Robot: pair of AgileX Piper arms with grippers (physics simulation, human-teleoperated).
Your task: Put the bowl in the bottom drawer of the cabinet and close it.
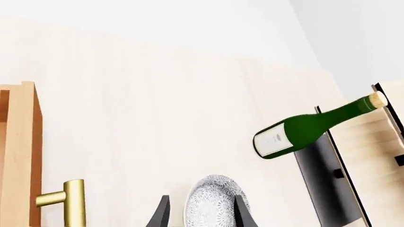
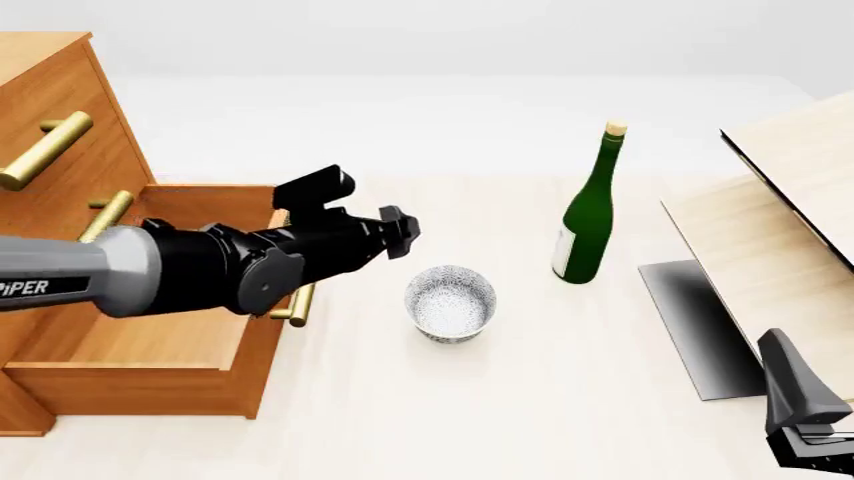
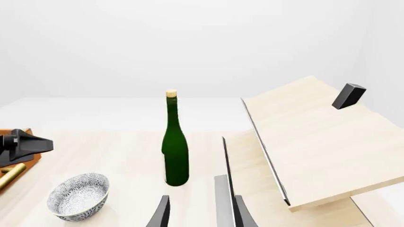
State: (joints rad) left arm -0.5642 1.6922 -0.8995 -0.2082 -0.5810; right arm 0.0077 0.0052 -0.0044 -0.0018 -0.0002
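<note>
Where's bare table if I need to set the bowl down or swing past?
Bare table between the bowl and the green bottle, and along the near edge below both. Crowded at the open bottom drawer, under the left gripper, and by the pale box.
</note>
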